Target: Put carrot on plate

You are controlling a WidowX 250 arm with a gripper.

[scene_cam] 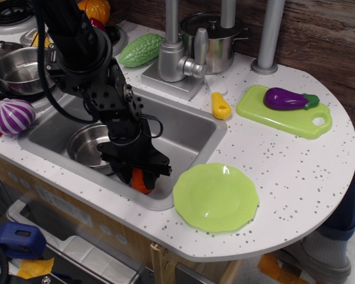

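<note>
The orange carrot (142, 181) stands in the front right corner of the sink (189, 127). My black gripper (141, 177) is down in the sink with its fingers closed in against the carrot's sides, and it covers the carrot's top. Only the carrot's lower part shows between the fingers. The round light-green plate (216, 196) lies empty on the counter just right of the sink's front corner, close to the gripper.
A steel bowl (86, 144) sits in the sink, left of the gripper. A faucet (174, 56) and a pot (216, 41) stand behind. A yellow-orange toy (220, 106) and a lime cutting board (316, 121) with an eggplant (287, 98) lie at the right. A purple onion (13, 116) is at the left.
</note>
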